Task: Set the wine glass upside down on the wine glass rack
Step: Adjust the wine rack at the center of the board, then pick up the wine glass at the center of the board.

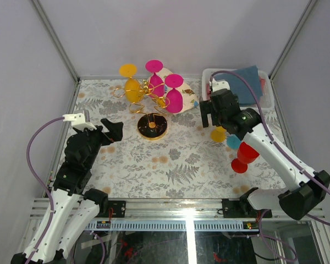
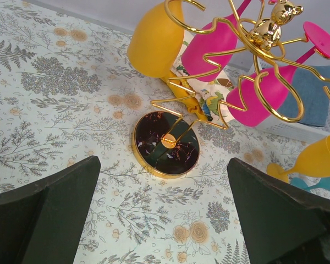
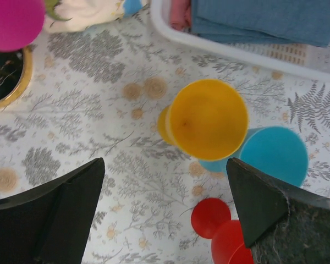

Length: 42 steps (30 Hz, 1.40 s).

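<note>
**STATUS: THREE GLASSES HUNG, NEXT GLASS NOT YET GRASPED**

**Target item.** The yellow wine glass point(image 3: 209, 118) stands upright on the table point(image 1: 154, 170), right of centre in the top view. In the right wrist view it sits just above frame centre, with its open mouth facing the camera. It is judged to be the next item to handle.

**Right arm.** The right gripper point(image 3: 165, 162) hangs above this glass. Its fingers are spread wide, one at each lower corner of the wrist view. They hold nothing and do not touch the glass.

**Adjacent items.** A blue glass point(image 3: 274, 157) stands just beside the yellow one, toward the lower right. A red glass point(image 3: 231, 242) lies below both; whether it stands or lies on its side cannot be told. A white bin point(image 3: 220, 47) holding a blue cloth point(image 3: 264, 16) occupies the upper right.

**Rack.** The wine glass rack point(image 1: 147, 93) stands upper centre in the top view. It carries one hung yellow glass point(image 1: 133, 91) and two pink glasses point(image 1: 154, 77) point(image 1: 174, 99), all upside down with the foot uppermost. Further loop arms appear unoccupied.

**Left arm.** The left gripper point(image 1: 102, 126) is left of the rack, with its fingers spread wide and nothing between them.

**Progress.** Judged at about the halfway point. Grasping, inverting and hooking the yellow wine glass are all not yet done.
</note>
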Motion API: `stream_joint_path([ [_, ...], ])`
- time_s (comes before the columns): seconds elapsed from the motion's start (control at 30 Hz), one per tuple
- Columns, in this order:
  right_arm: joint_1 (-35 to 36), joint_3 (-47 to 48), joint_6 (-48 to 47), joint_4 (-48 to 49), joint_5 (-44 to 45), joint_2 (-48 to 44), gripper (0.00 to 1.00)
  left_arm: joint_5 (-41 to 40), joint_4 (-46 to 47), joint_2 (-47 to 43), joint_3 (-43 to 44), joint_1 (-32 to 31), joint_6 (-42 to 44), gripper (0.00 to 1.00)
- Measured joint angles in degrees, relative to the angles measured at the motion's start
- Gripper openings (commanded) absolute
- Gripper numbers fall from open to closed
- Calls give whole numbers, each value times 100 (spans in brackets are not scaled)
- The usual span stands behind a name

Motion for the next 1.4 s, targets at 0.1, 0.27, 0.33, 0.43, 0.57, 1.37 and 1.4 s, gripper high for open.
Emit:
stream_joint_path([
  [0.1, -481, 63, -74, 251, -94, 232, 99, 2, 0, -2, 0, 0, 0, 100],
  [0.27, -1268, 188, -63, 518, -374, 699, 99, 9, -2, 0, 0, 0, 2, 100],
  [0.33, -1405, 275, -52, 566, -433, 861, 99, 9, -2, -2, 0, 0, 2, 100],
  [0.43, -1578, 382, -2, 638, -533, 1080, 99, 4, -4, -2, 0, 0, 2, 100],
  [0.57, -1836, 387, 90, 704, -750, 1244, 99, 0, -9, -2, 0, 0, 2, 100],
  [1.37, -2044, 205, 409, 509, -1491, 1668, 99, 0, -13, 0, 0, 48, 2, 100],
  [1.4, -2046, 164, 417, 498, -1517, 1668, 99, 0, -13, 2, 0, 55, 2, 100],
])
